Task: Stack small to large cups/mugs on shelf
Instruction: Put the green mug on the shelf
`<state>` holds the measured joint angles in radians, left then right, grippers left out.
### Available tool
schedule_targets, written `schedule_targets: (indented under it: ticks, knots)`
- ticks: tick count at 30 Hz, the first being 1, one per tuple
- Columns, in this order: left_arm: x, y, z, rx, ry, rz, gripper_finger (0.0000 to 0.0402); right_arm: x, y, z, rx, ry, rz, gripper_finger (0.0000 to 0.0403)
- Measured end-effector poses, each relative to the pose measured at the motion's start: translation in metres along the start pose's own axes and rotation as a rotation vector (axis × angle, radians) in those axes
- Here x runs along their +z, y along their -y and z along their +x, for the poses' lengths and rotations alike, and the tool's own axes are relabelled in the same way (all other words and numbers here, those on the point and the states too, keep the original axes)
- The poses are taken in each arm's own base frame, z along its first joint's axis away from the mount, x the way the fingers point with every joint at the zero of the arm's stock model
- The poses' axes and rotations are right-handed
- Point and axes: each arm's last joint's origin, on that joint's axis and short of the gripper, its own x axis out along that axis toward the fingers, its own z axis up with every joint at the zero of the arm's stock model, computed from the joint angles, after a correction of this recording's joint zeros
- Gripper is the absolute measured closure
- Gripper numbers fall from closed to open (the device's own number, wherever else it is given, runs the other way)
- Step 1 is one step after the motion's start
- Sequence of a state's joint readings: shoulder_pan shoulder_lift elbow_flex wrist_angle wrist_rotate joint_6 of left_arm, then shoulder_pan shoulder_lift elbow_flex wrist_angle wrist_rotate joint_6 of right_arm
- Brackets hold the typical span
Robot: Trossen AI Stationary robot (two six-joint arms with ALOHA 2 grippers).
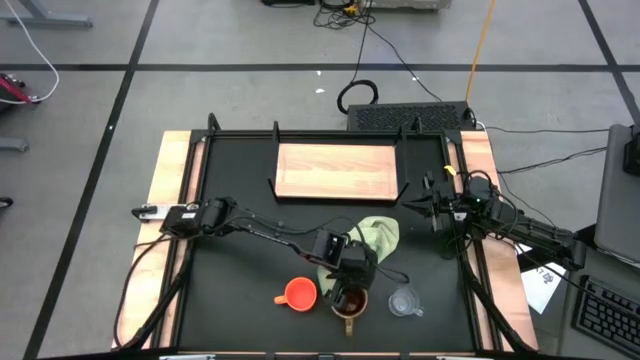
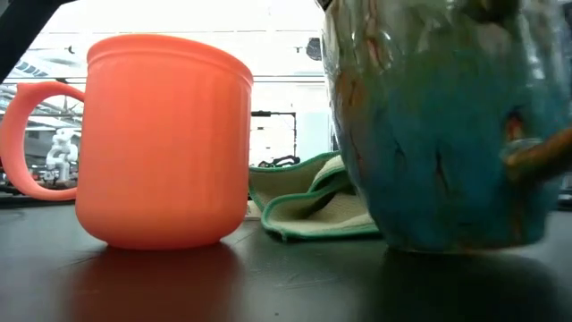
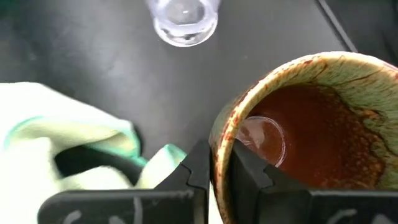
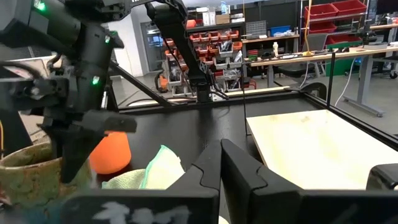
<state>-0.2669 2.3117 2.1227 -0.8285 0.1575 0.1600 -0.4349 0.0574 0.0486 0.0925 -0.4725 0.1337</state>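
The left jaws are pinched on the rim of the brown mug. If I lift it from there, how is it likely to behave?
The brown mug looks thick-walled and glazed, so probably heavy for its size and slippery. The left gripper clamps only one side of the rim, so the mug may tilt or swing once lifted. It looks ceramic, so a drop could chip it; the orange cup sits close beside it.

We see the brown glossy mug (image 1: 349,305) upright at the desk's near edge, its rim pinched by the left tool (image 3: 214,168), one finger inside and one outside. The small orange cup (image 1: 299,293) stands upright just beside it, handle pointing away from the mug. The clear glass cup (image 1: 404,302) stands on the mug's other side. The light wooden shelf (image 1: 336,170) lies flat, well apart, bare.
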Motion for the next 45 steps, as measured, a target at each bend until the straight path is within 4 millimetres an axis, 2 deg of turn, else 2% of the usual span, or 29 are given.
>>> schedule_targets:
  ticks: [13, 19, 32, 39, 45]
  knots:
    - [0.004, -0.009, -0.038, 0.029, 0.027, -0.045, 0.0367, 0.000, 0.000, 0.000, 0.000, -0.001, -0.013, 0.0403]
    - [0.000, -0.016, -0.040, 0.035, 0.000, -0.059, 0.0367, 0.000, 0.000, 0.000, 0.000, -0.002, -0.014, 0.0403]
    - [-0.004, -0.017, -0.041, 0.048, -0.044, -0.043, 0.0367, 0.000, 0.000, 0.000, 0.000, -0.003, -0.013, 0.0403]
    - [-0.001, -0.013, -0.080, 0.147, -0.023, -0.046, 0.0367, 0.000, 0.000, 0.000, -0.001, -0.005, -0.012, 0.0403]
    - [-0.003, -0.011, -0.111, 0.163, -0.018, -0.063, 0.0367, -0.001, 0.000, 0.001, -0.001, -0.007, -0.011, 0.0403]
